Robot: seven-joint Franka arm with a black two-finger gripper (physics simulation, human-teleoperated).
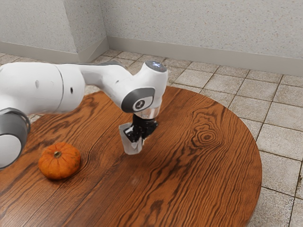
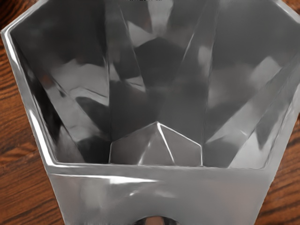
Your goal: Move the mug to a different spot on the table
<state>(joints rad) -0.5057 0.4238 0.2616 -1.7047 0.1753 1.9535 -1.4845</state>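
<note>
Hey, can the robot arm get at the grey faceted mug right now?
Probably yes: the pincer is right at the rim of the grey faceted mug, and the round orange pumpkin sits well aside.

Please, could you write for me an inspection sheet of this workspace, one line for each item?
Surface: round wooden table with strong grain; no spill seen.
Job's things: one grey, translucent mug near the table's middle, directly under the hand; the wrist view looks into it and it is empty.
Clutter: one orange pumpkin toward the exterior view's left, apart from the mug.
Grippers: black gripper reaches down to the mug's rim; I cannot tell whether the mug is lifted off the table.
Cables: nothing seen.
Surroundings: beige tiled floor; pale speckled wall with a baseboard.
</note>
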